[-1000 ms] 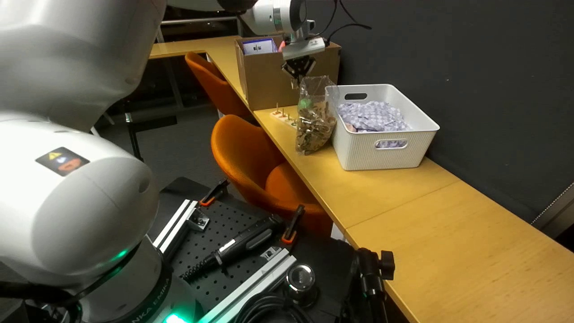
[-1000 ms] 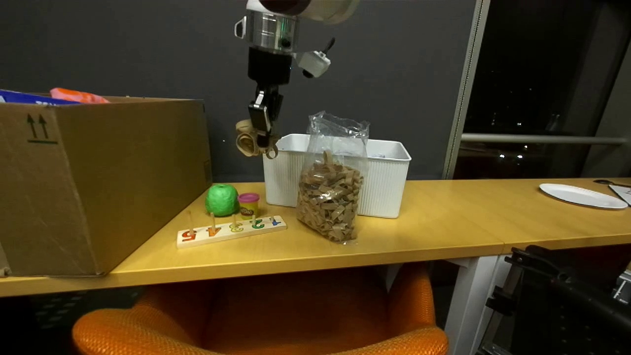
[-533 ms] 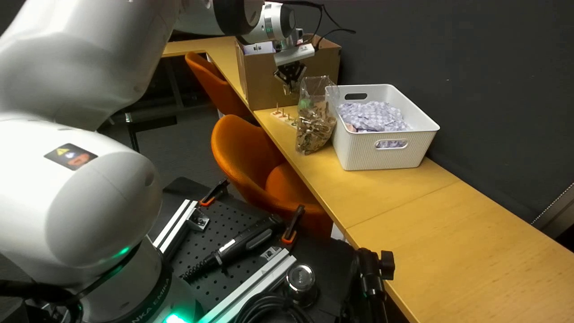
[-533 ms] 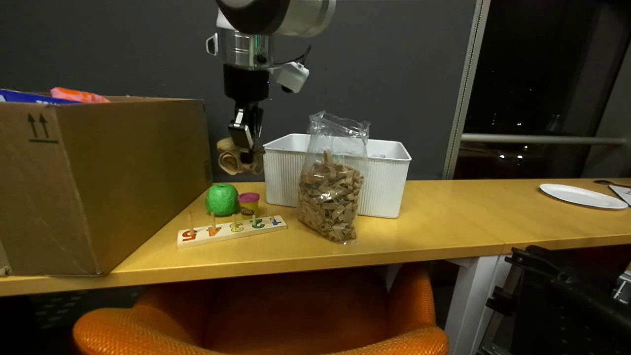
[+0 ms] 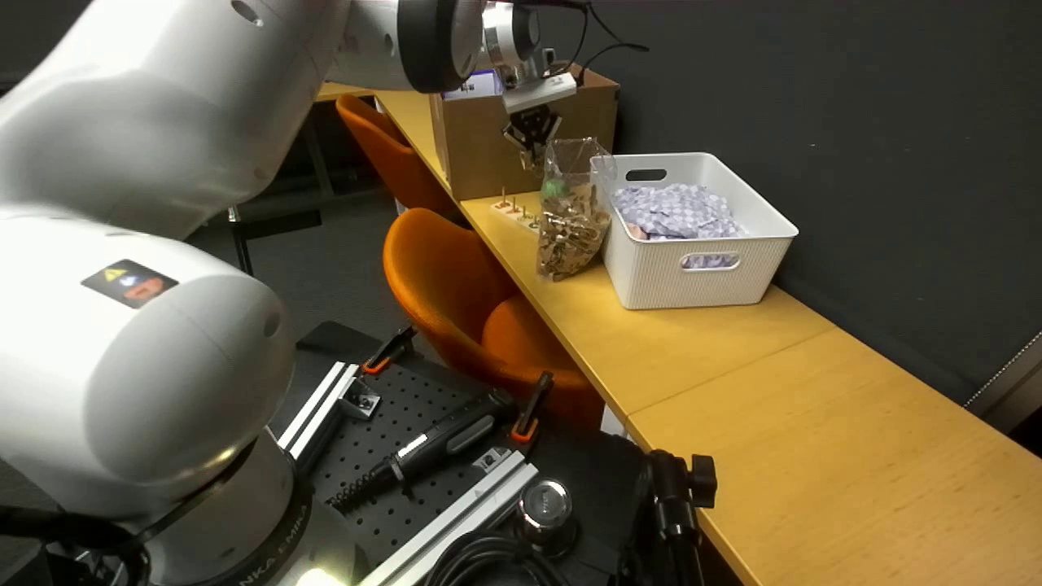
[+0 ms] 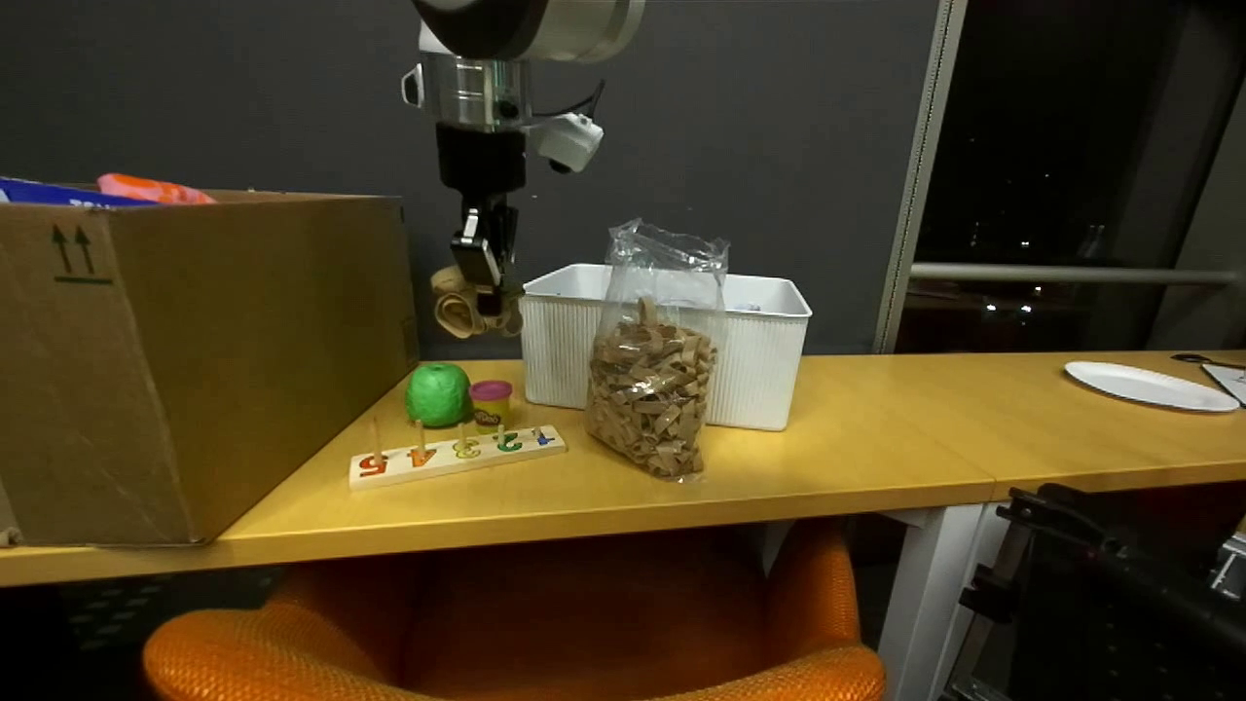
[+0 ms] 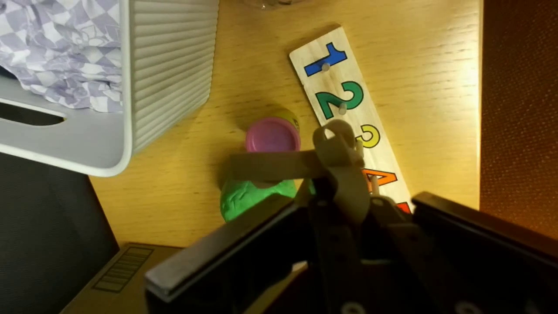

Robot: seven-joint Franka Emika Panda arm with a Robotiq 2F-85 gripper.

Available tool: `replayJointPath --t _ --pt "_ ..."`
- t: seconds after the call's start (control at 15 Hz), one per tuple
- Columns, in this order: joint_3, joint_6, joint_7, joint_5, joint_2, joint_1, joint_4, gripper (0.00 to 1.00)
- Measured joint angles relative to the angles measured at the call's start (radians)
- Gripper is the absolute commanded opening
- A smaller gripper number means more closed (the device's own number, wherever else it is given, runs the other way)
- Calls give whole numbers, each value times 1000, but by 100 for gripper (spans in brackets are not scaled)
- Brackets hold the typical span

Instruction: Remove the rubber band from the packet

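The packet (image 6: 650, 399) is a clear plastic bag of tan rubber bands, standing upright on the table with its top open; it also shows in an exterior view (image 5: 572, 232). My gripper (image 6: 494, 297) is shut on several tan rubber bands (image 6: 454, 304), which stick out in loops. The gripper also shows in an exterior view (image 5: 533, 155). It hangs above the table beside the packet, apart from it, over the green ball and number board. In the wrist view the held bands (image 7: 279, 166) stick out from between the fingertips (image 7: 335, 196).
A white basket (image 6: 769, 370) with checked cloth stands behind the packet. A big cardboard box (image 6: 282, 360) stands on the other side. Below the gripper are a green ball (image 6: 438, 394), a Play-Doh tub (image 6: 492, 407) and a pegged number board (image 6: 458, 458). An orange chair (image 5: 456, 301) stands at the table edge.
My gripper has moved away from the packet toward the cardboard box and lower, with the rubber bands in it, then risen very slightly. The packet has not moved. The base light turned from green to whitish.
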State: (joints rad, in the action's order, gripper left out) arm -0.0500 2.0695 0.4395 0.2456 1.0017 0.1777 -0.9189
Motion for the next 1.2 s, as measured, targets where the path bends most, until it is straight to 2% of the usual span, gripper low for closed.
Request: replayJointPath --t 0.2,0.27,0.33,0.47,1.0,1.07,1.2 --pt "1 -19 1 0 46 0 52 2" --pt "1 -26 1 0 58 1 67 13" --pt "1 -33 1 0 69 1 82 36" --pt "1 -43 2 0 86 3 107 40" --pt "3 -50 2 0 115 4 157 96" --pt "3 -50 1 0 117 4 162 100" --pt "3 -50 1 0 119 4 170 100"
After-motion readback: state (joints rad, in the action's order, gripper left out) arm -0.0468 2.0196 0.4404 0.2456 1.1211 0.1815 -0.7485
